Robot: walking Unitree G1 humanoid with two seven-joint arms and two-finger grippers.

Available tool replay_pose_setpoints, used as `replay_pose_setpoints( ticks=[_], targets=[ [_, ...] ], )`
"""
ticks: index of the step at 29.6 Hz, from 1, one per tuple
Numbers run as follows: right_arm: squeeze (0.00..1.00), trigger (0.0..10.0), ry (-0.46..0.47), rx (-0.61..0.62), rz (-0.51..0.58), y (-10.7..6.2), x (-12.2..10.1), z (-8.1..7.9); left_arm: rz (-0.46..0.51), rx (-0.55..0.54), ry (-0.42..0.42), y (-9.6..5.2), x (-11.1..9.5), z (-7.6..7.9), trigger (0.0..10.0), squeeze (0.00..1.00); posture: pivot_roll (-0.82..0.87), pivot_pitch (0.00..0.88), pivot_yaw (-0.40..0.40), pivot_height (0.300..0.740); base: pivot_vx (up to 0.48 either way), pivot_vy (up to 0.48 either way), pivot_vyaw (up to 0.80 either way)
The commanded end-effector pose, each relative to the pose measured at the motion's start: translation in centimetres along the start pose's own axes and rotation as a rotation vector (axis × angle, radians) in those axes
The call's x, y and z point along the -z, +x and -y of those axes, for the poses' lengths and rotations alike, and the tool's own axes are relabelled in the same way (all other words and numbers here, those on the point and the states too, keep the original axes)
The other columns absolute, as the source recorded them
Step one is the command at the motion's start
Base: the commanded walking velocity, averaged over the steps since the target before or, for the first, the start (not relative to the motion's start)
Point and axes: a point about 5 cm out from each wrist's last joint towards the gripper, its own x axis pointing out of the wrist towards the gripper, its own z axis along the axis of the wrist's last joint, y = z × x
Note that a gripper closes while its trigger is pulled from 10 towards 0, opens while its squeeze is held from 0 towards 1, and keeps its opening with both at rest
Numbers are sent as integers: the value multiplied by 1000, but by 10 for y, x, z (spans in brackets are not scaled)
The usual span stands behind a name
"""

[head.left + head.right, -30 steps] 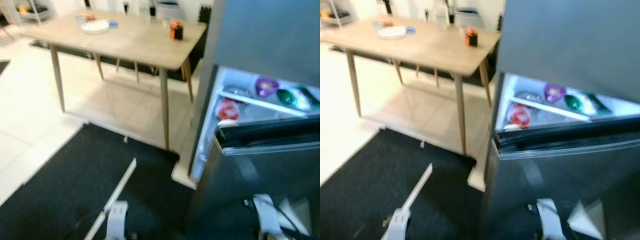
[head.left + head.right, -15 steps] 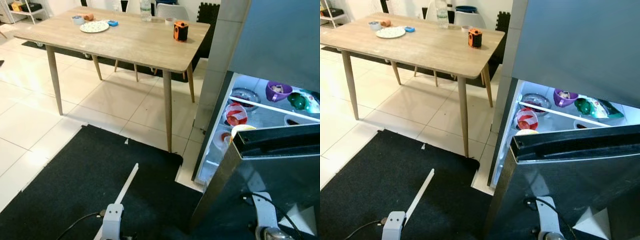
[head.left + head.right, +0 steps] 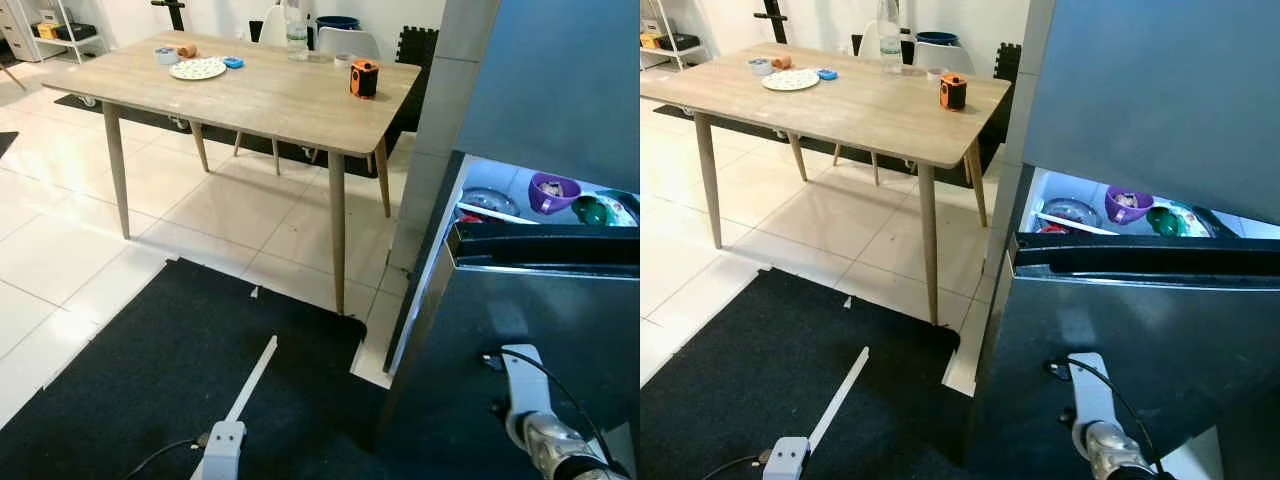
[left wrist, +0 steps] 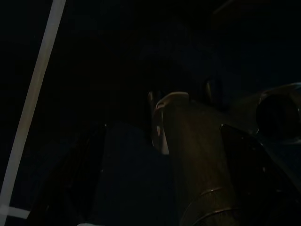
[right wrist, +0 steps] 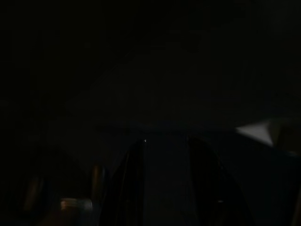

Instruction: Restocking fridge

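Landmark: fridge door (image 3: 1140, 340).
Right arm (image 3: 1095, 420) low, just before door; right end effector state: cannot tell, wrist view dark.
Left arm (image 3: 222, 445) idle over black mat (image 3: 170, 370); left end effector: cannot tell.
Door nearly closed, lit shelf behind: purple bowl (image 3: 553, 190), green item (image 3: 592, 208).
Beyond door, to its left: bench (image 3: 250, 85), orange can (image 3: 362, 78), plate (image 3: 197, 68); likely stock to fetch.
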Motion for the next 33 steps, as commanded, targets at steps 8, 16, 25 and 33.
replay_pose_setpoints(
  ticks=[8, 16, 25, 33],
  targets=[
    [0, 10000, 54, 88, 441, -6, -148, 7, 0, 1, 4, 0, 2, 2, 10000, 0, -1, 0, -32, 740, 0, 0, 0],
    [0, 10000, 56, 45, 440, -5, -149, -4, -4, -4, -8, -1, 7, 3, 10000, 0, 13, 0, -44, 740, 0, 0, 0],
    [0, 10000, -155, -195, -23, 1, 5, -36, -9, -11, -7, -1, 7, 1, 10000, 0, 3, 0, -35, 740, 0, 0, 88],
    [0, 10000, -190, -202, -269, -19, 83, -29, -1, -13, -4, 0, 4, 1, 10000, 0, 1, 0, -34, 740, 0, 0, 794]
  ],
)
